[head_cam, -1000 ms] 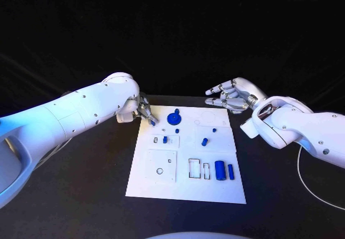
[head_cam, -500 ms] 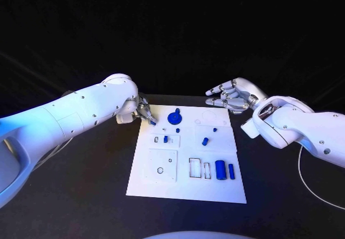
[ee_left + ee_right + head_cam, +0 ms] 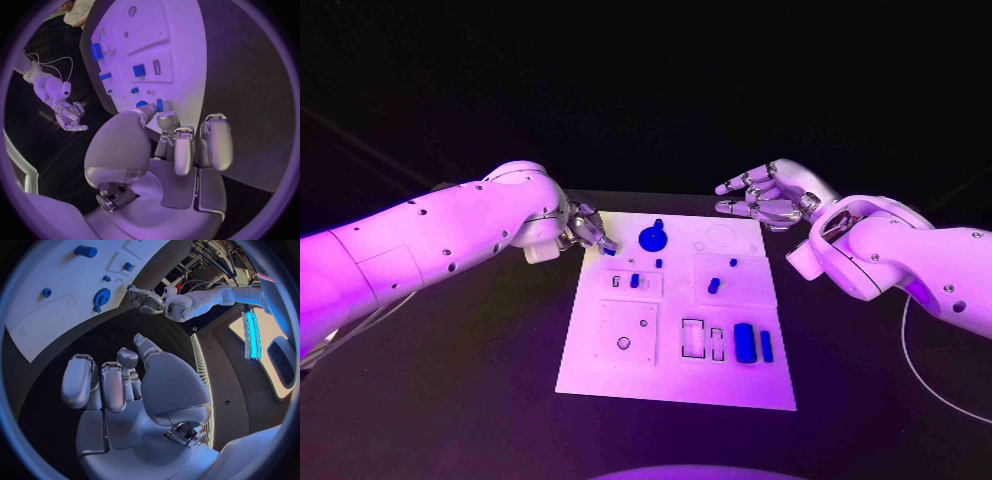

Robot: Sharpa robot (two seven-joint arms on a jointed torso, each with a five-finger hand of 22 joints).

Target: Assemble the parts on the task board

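The white task board [image 3: 678, 375] lies in the middle of the black table. At the board's far left corner, my left hand [image 3: 589, 231] pinches a small blue part [image 3: 607, 249] between thumb and a finger; the left wrist view shows that part [image 3: 160, 105] at the fingertips just over the board's edge [image 3: 187, 60]. A blue gear with a knob [image 3: 652, 238] stands beside it on the board. Above the far right corner hovers my right hand [image 3: 764, 197], fingers apart and holding nothing. The right wrist view shows the gear [image 3: 101, 296] and my left hand [image 3: 146, 299].
Several small blue parts stand in the board's middle rows [image 3: 713, 285]. A blue cylinder [image 3: 741, 341] and a blue bar [image 3: 764, 345] lie near its right front. Black tabletop [image 3: 473, 380] surrounds the board on both sides.
My left arm has shifted slightly, and its hand with the blue part has edged a little nearer the board's corner. The right hand has stayed put.
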